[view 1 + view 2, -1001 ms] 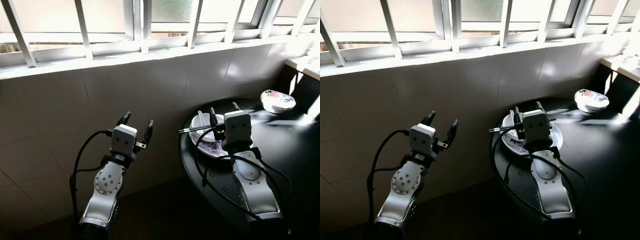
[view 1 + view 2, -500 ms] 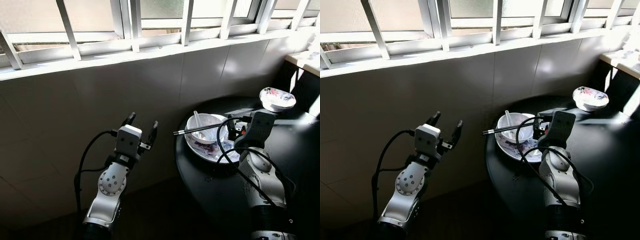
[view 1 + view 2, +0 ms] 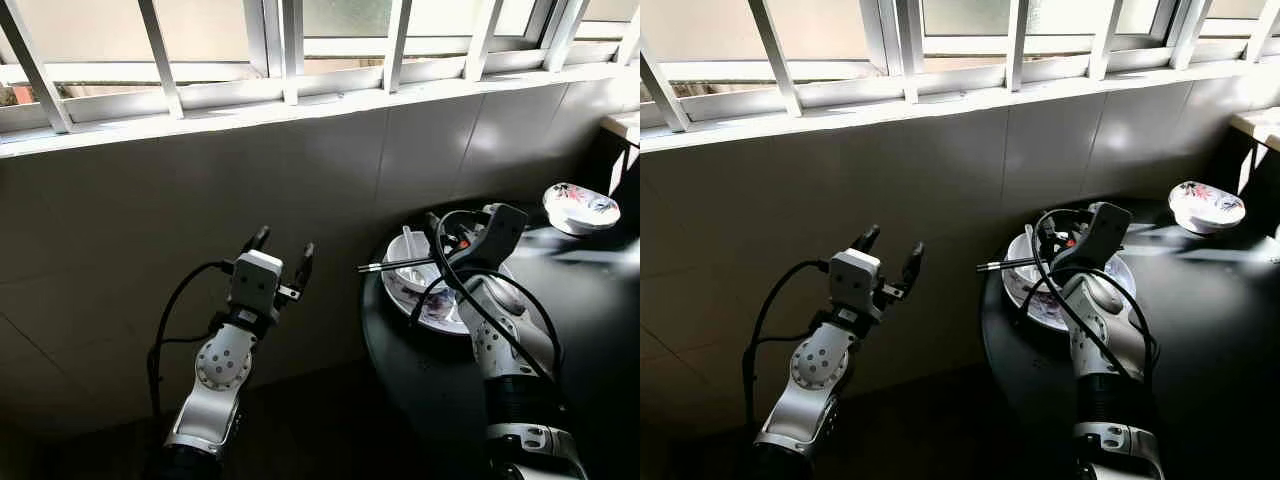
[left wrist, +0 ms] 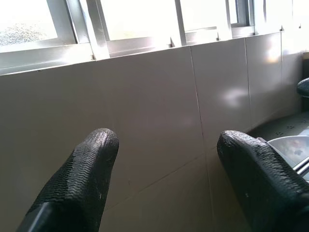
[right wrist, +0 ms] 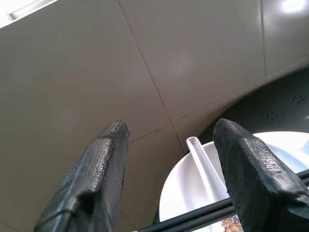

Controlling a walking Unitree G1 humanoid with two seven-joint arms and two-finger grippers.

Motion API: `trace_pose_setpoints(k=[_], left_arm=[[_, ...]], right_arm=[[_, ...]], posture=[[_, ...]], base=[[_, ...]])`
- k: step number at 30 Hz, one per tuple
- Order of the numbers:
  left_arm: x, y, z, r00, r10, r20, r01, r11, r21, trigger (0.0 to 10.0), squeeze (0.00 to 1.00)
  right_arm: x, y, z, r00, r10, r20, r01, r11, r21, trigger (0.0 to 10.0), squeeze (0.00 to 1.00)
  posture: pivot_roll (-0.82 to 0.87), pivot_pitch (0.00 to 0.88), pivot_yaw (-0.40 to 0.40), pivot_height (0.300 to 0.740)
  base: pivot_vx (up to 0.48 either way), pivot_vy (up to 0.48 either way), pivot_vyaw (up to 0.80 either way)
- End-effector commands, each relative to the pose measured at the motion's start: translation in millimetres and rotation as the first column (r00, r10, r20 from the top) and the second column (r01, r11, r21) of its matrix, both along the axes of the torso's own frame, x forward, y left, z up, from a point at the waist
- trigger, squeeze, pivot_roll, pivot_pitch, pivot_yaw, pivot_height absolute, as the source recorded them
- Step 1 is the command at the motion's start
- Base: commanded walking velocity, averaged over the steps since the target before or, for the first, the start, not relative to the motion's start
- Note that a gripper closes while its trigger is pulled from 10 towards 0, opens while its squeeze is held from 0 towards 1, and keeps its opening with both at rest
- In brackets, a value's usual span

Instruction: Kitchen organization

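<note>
while right gripper (image 5: 169, 159) gapes | white bowl (image 5: 193, 193) just beyond (chopsticks (image 5: 212, 215) across)

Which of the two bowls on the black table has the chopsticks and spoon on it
The white bowl sitting on the patterned plate, right by the right gripper. Black chopsticks lie across it and a white spoon rests inside. The flowered bowl farther back holds neither.

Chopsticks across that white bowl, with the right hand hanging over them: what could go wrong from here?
1. The chopsticks lie loose across the bowl, their tips past the table edge; a nudge could send them to the floor.
2. The right hand is open above the spoon and chopsticks; closing here might catch only one.
3. The bowl sits on a plate near the edge; pushing it could shift the stack.
</note>
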State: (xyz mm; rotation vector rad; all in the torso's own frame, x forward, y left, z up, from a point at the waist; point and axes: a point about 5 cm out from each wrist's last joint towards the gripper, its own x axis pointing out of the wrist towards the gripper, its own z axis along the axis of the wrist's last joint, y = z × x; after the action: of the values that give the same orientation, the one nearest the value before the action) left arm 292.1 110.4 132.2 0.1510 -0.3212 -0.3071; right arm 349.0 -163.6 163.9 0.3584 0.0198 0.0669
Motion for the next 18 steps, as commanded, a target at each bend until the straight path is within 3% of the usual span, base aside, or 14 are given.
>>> trace_pose_setpoints(k=[1,3,12,14,18], left_arm=[[1.1,2.3,1.0,1.0,0.01,0.0,-0.01,1.0,0.008,10.0,0.0],[1.2,3.2,1.0,1.0,0.014,0.0,-0.014,1.0,0.007,10.0,0.0],[1.6,2.5,1.1,1.0,0.016,0.0,-0.016,1.0,0.004,10.0,0.0],[1.8,1.9,1.0,1.0,0.015,-0.001,-0.015,1.0,0.003,10.0,0.0],[2.1,1.6,-0.6,1.0,0.021,-0.009,-0.021,1.0,0.008,10.0,0.0]], right_arm=[[-4.2,11.6,6.2,0.997,0.056,0.055,-0.049,0.991,-0.121,10.0,0.0],[-8.2,21.9,5.3,0.991,0.116,0.073,-0.096,0.969,-0.226,10.0,0.0],[-13.0,27.1,1.7,0.987,0.146,0.07,-0.126,0.963,-0.238,10.0,0.0],[-14.7,25.0,1.7,0.986,0.146,0.084,-0.117,0.953,-0.28,10.0,0.0],[-16.0,20.9,0.1,0.985,0.14,0.099,-0.086,0.905,-0.417,10.0,0.0]], posture=[[0.05,0.0,-0.007,0.74],[0.05,0.0,-0.006,0.74],[0.04,0.0,-0.004,0.74],[0.03,0.0,-0.003,0.74],[0.03,0.0,-0.005,0.74]], base=[[0.0,0.0,0.8],[0.0,0.0,0.8],[0.0,0.0,0.8],[0.0,0.0,0.8],[0.0,0.0,0.0]])
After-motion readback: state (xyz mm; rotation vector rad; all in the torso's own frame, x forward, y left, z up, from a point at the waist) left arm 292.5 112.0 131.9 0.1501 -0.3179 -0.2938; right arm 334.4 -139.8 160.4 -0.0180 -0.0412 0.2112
